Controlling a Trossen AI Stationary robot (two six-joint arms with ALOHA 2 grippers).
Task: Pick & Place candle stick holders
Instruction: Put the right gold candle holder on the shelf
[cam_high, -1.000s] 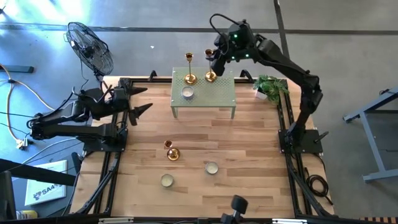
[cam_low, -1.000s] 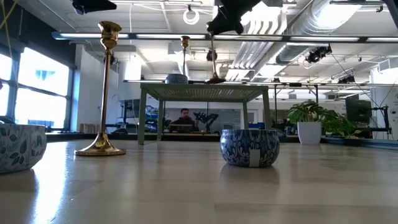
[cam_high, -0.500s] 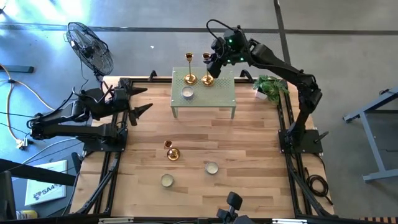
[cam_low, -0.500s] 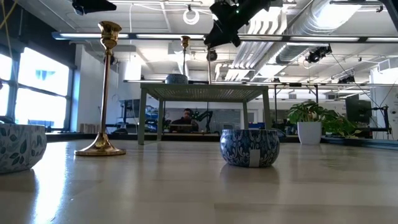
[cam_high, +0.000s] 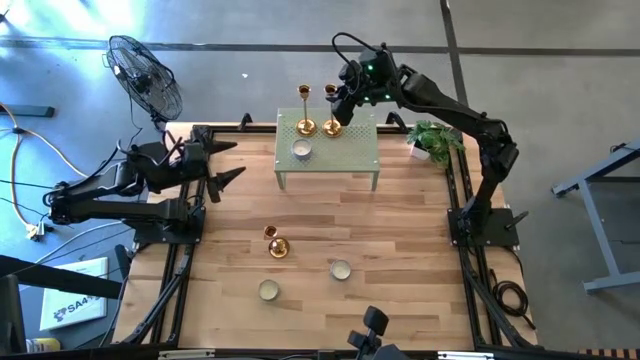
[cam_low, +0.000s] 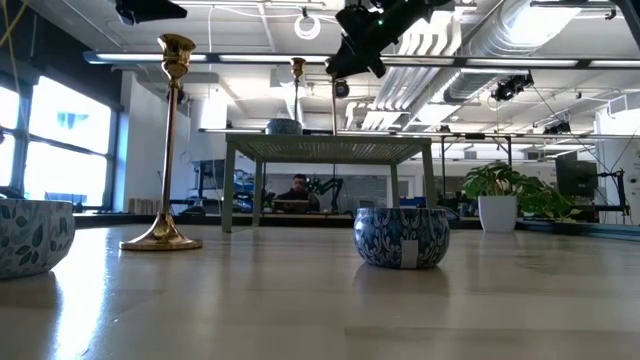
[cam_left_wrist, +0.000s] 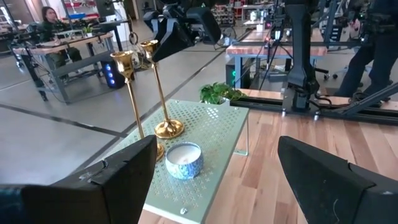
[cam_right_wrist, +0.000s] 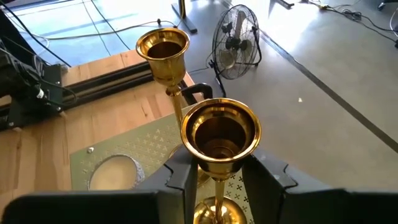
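Note:
Two gold candle stick holders stand on a small green perforated table (cam_high: 355, 160) at the far middle. The left one (cam_high: 305, 112) rests on its round base. My right gripper (cam_right_wrist: 219, 177) is shut on the other one (cam_high: 333, 115) just under its cup. A third holder (cam_high: 275, 245) stands on its base on the wood table, nearer the front. My left gripper (cam_high: 215, 165) stands open at the table's left side, pointing level toward the green table, with nothing between its fingers. My right gripper pinches the holder's thin stem right below the cup (cam_right_wrist: 217, 182) between its two fingers (cam_right_wrist: 181, 180). It comes slanting down from the table's far right, fingers across the stem. The holder is upright, its round base (cam_left_wrist: 169, 129) down on the green table's top.
A blue patterned candle tin (cam_high: 301, 150) sits on the green table beside the holders. Two more tins (cam_high: 340, 269) (cam_high: 268, 290) lie near the front. A potted plant (cam_high: 435, 140) stands at the far right, and a fan (cam_high: 145, 75) beyond the left edge.
My right gripper, still shut on the holder, has sunk a little and shifted toward the other holder on the green table. The held holder has come down with it, staying upright.

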